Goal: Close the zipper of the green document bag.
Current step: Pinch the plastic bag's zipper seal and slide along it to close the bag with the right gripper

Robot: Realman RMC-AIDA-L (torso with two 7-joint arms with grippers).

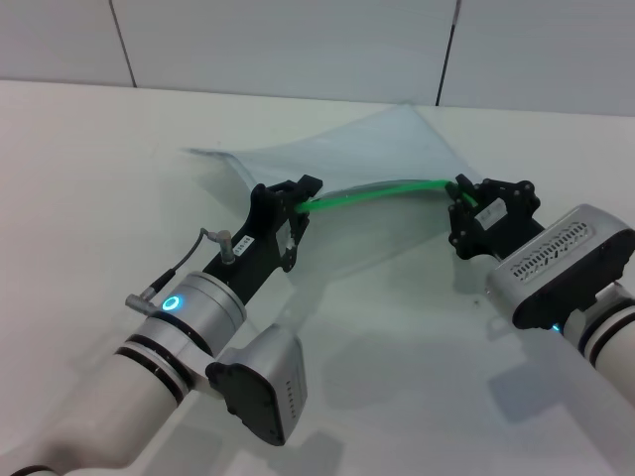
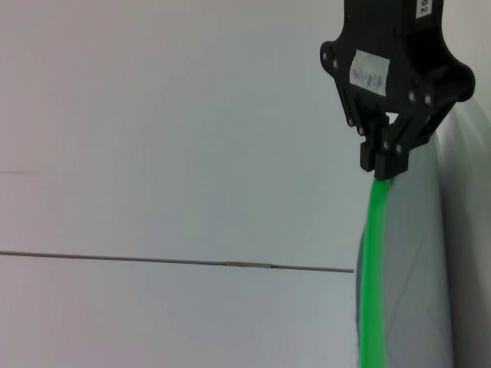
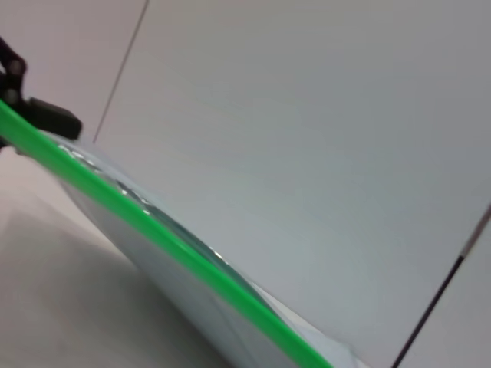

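on white worktop point(image 1: 397, 397), against pale panelled wall point(image 1: 298, 40): green document bag point(image 1: 377, 149) lifted, zipper point(image 1: 377, 190) stretched between left gripper point(image 1: 298, 198) and right gripper point(image 1: 464, 198), both fingers clenched on zipper ends.

The head view looks from above, forward and down, on the white table point(image 1: 397, 377); it takes in both arms, the whole green document bag point(image 1: 367, 149) and the wall behind. The left wrist view sits close behind the left gripper point(image 1: 294, 201) and looks along the zipper point(image 2: 374, 268) toward the right gripper point(image 2: 386, 165), which closes on the far end of the strip. The right wrist view is very near the zipper point(image 3: 153, 226) and faces the opposite way, to the left gripper point(image 3: 27, 115) in its corner. All three views share the green strip between the two grippers
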